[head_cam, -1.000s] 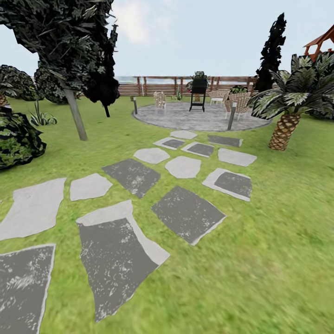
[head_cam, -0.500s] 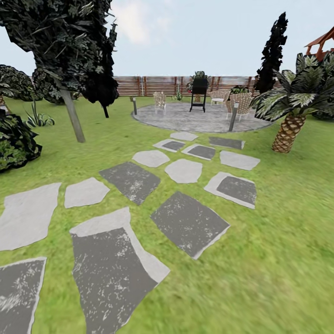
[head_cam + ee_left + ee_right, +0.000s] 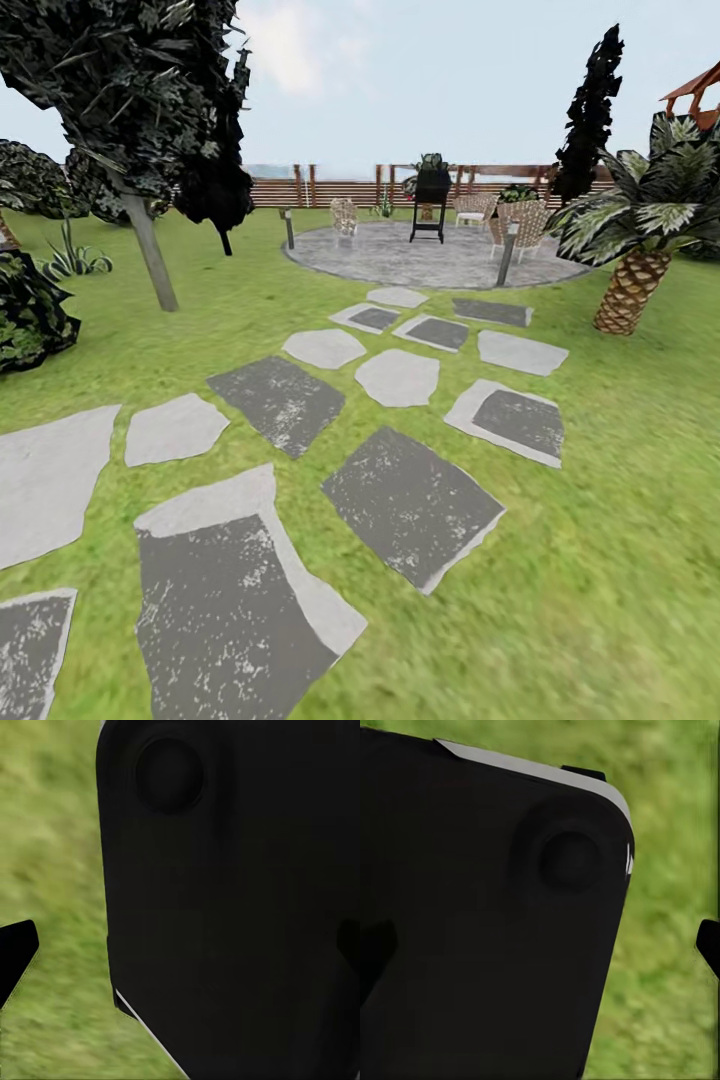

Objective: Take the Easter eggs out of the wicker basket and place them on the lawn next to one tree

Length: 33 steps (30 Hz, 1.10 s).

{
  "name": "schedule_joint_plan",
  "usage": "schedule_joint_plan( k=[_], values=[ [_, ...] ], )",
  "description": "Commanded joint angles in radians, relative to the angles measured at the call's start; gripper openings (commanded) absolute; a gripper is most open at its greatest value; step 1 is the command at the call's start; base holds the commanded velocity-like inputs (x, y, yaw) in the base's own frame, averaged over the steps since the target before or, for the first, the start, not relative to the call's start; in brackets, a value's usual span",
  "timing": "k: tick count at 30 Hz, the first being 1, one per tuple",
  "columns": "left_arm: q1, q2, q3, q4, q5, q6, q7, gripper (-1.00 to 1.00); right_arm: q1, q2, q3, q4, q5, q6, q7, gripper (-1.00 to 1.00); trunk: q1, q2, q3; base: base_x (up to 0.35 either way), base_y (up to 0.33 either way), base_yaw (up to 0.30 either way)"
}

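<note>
From the head view we look out over the lawn [image 3: 620,480], mottled green and crossed by a run of flat grey stepping stones [image 3: 410,505] that leads toward a round paved patio [image 3: 430,255]. On the patio stand a black grill [image 3: 430,200] and some wicker chairs [image 3: 520,222]. Behind them runs the brown slatted fence [image 3: 340,187] of the garden. At the left of this view rises the tree [image 3: 145,245], its pale straight trunk leaning a little under dark speckled foliage, well apart from the patio. Just beyond it stands a black-leaved tree [image 3: 215,185] on a thin dark trunk. At the right stands a short palm [image 3: 632,285] with a scaly trunk, and a dark bush [image 3: 30,310] sits at the left edge.

In the left wrist view we see a large black body of the robot [image 3: 240,907] close before the camera, with blurred grass [image 3: 52,870] beside it. A dark tip of one of the left fingers [image 3: 15,952] juts in over the grass, touching nothing we can see; we cannot tell how wide the fingers stand.

In the right wrist view a black panel with a pale edge [image 3: 487,930] covers most of the frame, with grass beside it. A dark tip of the right fingers [image 3: 709,945] shows at the frame's edge over the grass; here too we cannot tell whether they are released or clenched.
</note>
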Motion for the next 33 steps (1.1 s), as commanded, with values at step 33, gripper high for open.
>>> schedule_joint_plan(
  k=[33],
  values=[
    [0.0, 0.0, 0.0, 0.0, 0.001, -0.001, 0.0, 1.0, 0.0, 0.0, 0.003, 0.0, 0.007, -0.013, 0.0, 1.0, 0.001, 0.0, -0.001, 0.339, 0.0, 0.0]
  ],
)
